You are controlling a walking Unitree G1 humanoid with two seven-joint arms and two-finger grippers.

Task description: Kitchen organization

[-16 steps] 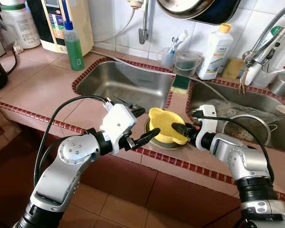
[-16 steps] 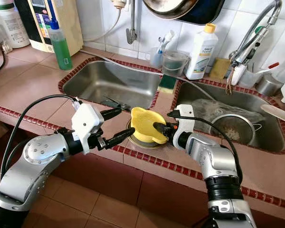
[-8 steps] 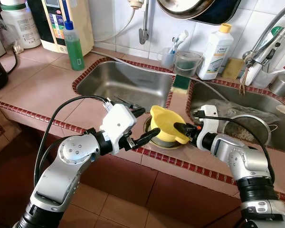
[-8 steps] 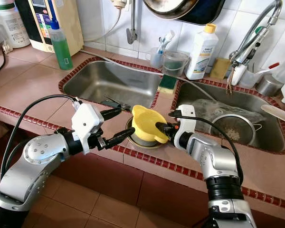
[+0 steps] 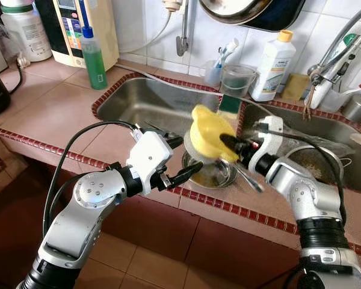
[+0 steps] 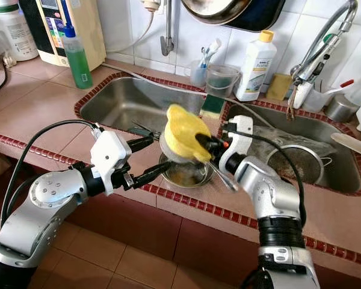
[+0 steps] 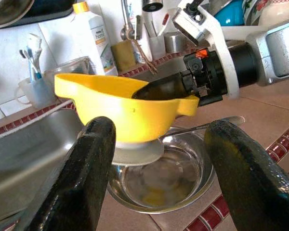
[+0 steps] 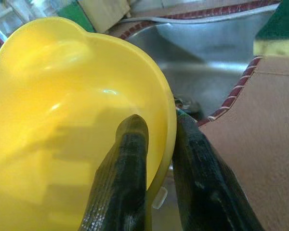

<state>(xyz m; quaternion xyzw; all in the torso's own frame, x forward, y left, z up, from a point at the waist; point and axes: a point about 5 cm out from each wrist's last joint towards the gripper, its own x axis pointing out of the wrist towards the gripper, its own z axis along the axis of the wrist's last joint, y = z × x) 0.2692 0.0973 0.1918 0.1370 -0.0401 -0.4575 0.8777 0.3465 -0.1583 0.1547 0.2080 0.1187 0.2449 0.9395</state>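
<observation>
Nearest us, our left gripper (image 5: 182, 159) hovers with fingers spread wide at the counter's front edge, just beside the steel bowl (image 5: 212, 173) on the counter (image 5: 48, 114). Above that bowl, our right gripper (image 5: 227, 143) pinches the rim of the yellow bowl (image 5: 207, 131), held tilted in the air in front of the two sinks (image 5: 150, 102).

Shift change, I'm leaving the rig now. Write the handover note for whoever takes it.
Right gripper: shut on the rim of the yellow bowl, held in the air, tilted, above the steel bowl.
Left gripper: open, empty, beside the steel bowl.
Steel bowl sits on the counter in front of the two sinks, with a spoon at its rim.
Done: yellow bowl lifted clear.
Left: set it down somewhere; destination unclear.
</observation>
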